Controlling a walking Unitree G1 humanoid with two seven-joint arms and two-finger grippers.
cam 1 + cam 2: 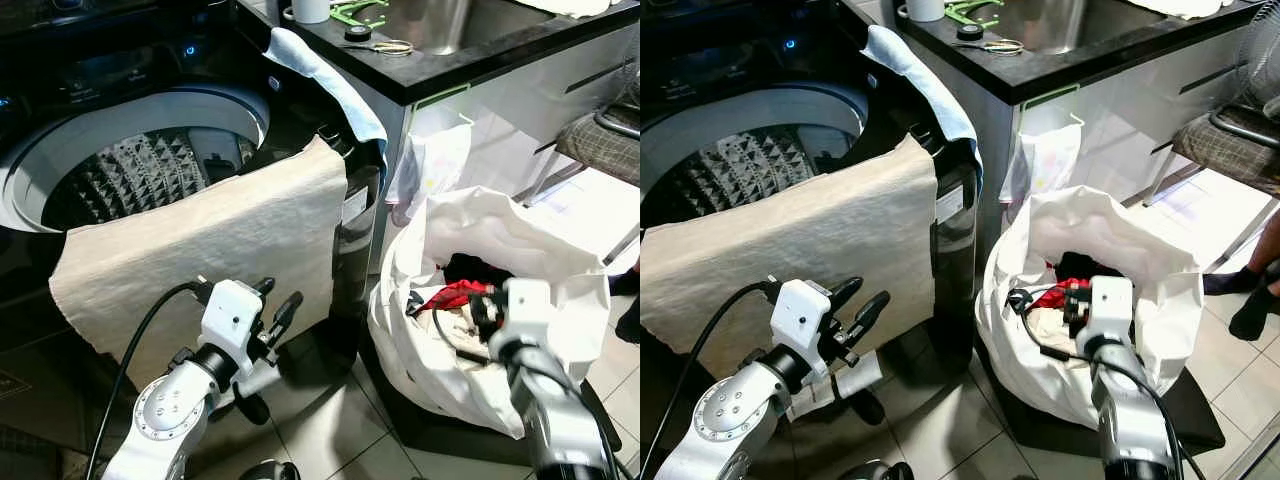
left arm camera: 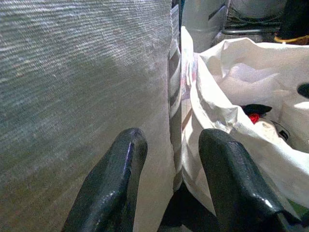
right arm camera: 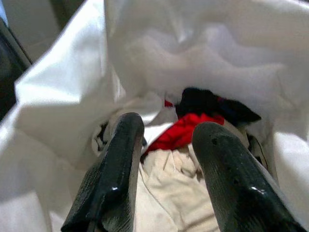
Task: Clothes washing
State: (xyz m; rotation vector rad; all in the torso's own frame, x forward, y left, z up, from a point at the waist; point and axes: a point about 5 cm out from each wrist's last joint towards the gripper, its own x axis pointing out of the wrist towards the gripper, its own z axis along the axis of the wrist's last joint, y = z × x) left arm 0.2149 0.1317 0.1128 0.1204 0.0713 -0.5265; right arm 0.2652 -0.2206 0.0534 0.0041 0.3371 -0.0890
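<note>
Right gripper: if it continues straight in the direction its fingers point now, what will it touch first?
Most likely the cream garment lying in the white laundry bag, with the red garment just beyond. The right gripper is open; exact depth is unclear.

Colours noted at washer and bag

Beige towel (image 1: 210,250); light-blue cloth (image 1: 325,80); white bag (image 1: 480,300) containing red garment (image 1: 455,295) and black garment (image 1: 475,268).

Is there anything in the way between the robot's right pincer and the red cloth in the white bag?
Nothing visible blocks it. The right pincer is open, over the mouth of the white bag, with the red cloth just past its fingertips. The clothes lie uncovered.
</note>
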